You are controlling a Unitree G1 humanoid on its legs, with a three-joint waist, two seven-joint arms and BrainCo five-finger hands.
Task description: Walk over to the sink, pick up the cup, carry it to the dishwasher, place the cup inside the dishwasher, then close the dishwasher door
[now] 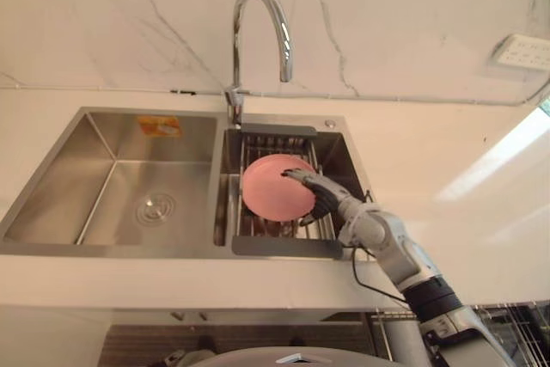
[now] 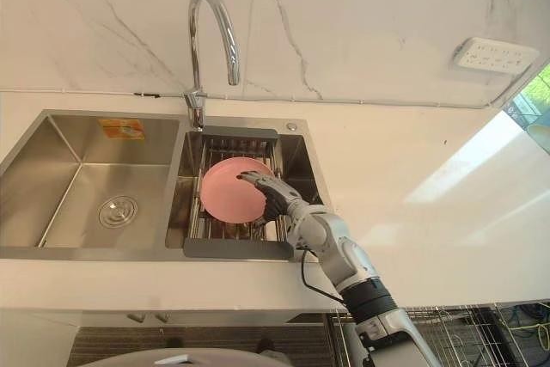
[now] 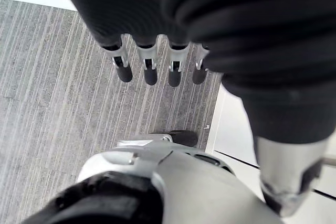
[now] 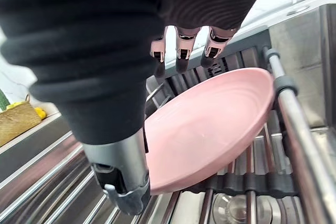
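The thing to pick up was a flat pink plate (image 1: pixel 266 193), more a dish than a cup. It leaned on the metal rack (image 1: pixel 284 247) in the small right bowl of the sink (image 1: pixel 345 150). The right hand (image 1: pixel 320 198) reached in from about 4 o'clock of the plate. Its fingers (image 4: pixel 181 51) were stretched out over the plate, and its thumb (image 4: pixel 123 182) sat apart by the near edge. The hand was open and had not grabbed anything yet.

To do this step well, I think the fingers should hook the far edge while the thumb presses the near edge, then squeeze gently. The plate looked smooth and could slip, so the lift should go straight up, away from the rack bars.

The tap (image 1: pixel 235 40) stood at 12 o'clock of the plate, and the big bowl (image 1: pixel 94 178) lay at 9 o'clock. The left hand (image 3: pixel 149 69) hung over the grey floor (image 3: pixel 47 108), fingers straight, holding nothing.
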